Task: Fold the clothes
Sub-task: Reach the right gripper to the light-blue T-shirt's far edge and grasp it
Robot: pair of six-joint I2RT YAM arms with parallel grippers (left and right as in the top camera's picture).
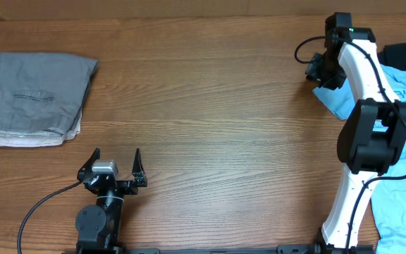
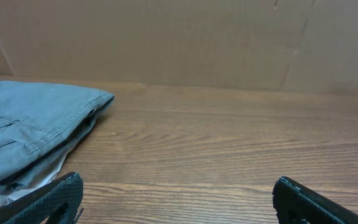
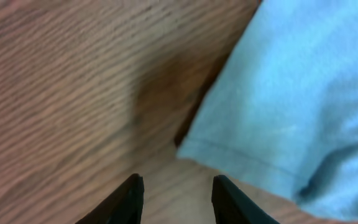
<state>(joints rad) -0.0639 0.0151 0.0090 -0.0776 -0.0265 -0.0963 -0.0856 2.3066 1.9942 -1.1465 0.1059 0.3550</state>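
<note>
Now our right gripper (image 3: 178, 186) hangs partly open, holding nothing, just beside the sleeve hem of the light blue T-shirt (image 3: 291, 99) at the right edge of the table (image 1: 224, 92). We should scoot onto the hem, then pinch softly. Our left gripper (image 1: 116, 164) sits wide open.

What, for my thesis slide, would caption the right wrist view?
Right fingers, apart and empty, over the table, just short of the light blue T-shirt.
</note>
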